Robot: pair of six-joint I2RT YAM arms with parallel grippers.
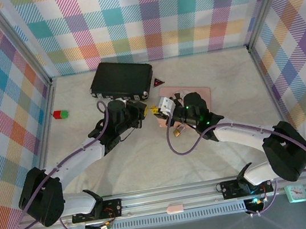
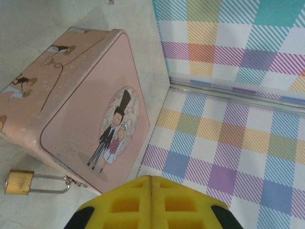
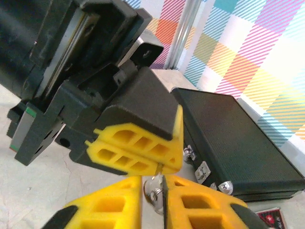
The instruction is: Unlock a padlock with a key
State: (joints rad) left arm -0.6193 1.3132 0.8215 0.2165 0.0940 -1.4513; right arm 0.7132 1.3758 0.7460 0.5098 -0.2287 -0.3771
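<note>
Near the middle of the table [image 1: 150, 172], the padlock [image 1: 176, 133] rests flat on the surface. In the left wrist view its brass body [image 2: 19, 182] points away from the pink box [image 2: 86, 95], and its shackle reaches the clasp at the box's lower corner.

Just beyond the padlock, the two grippers meet tip to tip at mid-table. The right gripper [image 3: 152, 183] is slightly open around the key [image 3: 154, 192], whose silvery head sits between the yellow fingers. The left gripper [image 3: 167, 152] has its fingers pressed together, and its tip touches the upper end of the key. The left gripper grips the key.

Further back, a red-and-green block [image 1: 59, 114] lies at the left. A small red triangle [image 1: 158, 81] lies just beside a black case [image 1: 122, 79], which lies near the back wall.
</note>
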